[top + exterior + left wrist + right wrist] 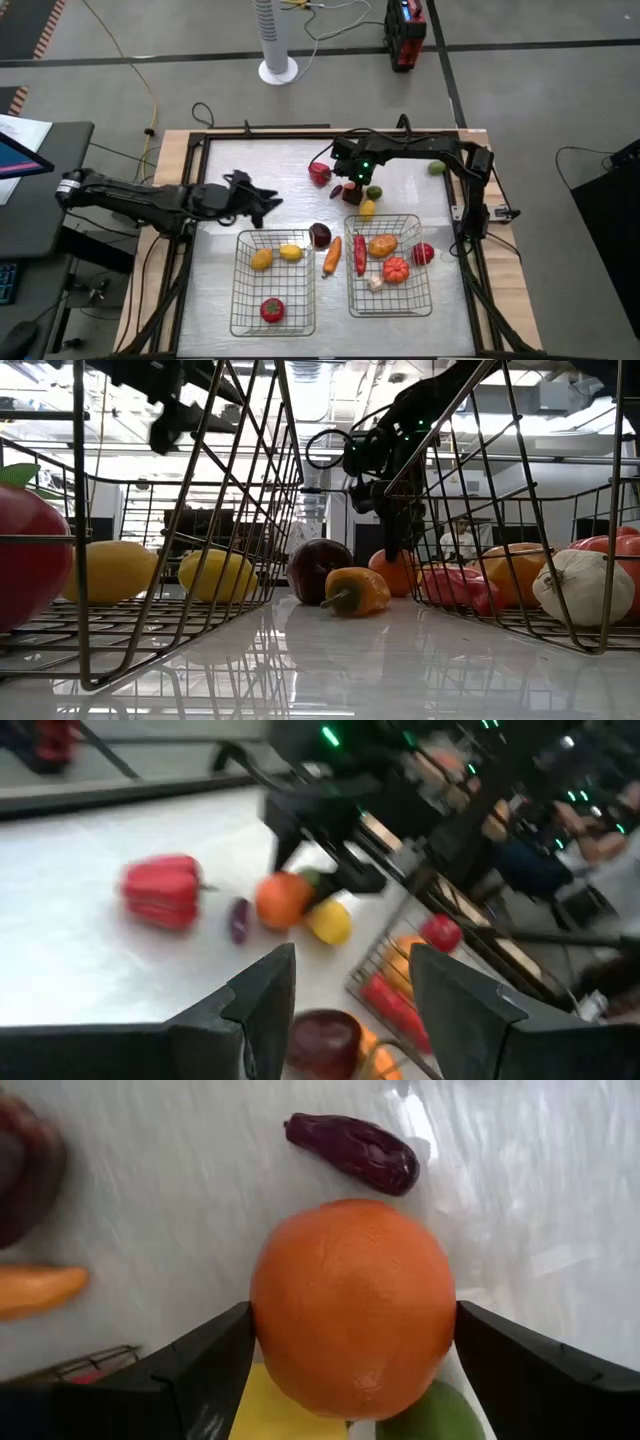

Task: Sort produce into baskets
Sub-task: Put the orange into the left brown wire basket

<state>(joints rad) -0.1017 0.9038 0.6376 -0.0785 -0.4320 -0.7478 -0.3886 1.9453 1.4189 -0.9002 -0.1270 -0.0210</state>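
Reaching down behind the two baskets, the right gripper (350, 1370) has its two dark fingers set on either side of an orange (352, 1308), which fills the gap between them (whether the pads actually press on the peel cannot be told). In the high view that gripper (352, 190) sits at the far middle of the table (220, 160), just behind the right basket (388, 306). A small dark purple eggplant (352, 1152) lies on the table just left of the orange, with a yellow piece (285, 1410) and a green piece (430, 1418) close under it.

Farther left on the table lies a red bell pepper (319, 173). Between the two baskets rest a dark red round (320, 235) and an orange carrot-shaped piece (332, 256). The left basket (240, 318) holds two yellow pieces (275, 255) and a red tomato (271, 310); the right basket holds a red chili (360, 255), an orange piece (383, 245), a red tomato-like round (396, 269) and white garlic (375, 284). A red round (424, 253) lies just outside its right wall, and a green round (437, 168) sits well apart near the far right.

The left gripper (262, 203) hangs over the table behind the left basket, fingers (265, 1005) spread apart and holding nothing.
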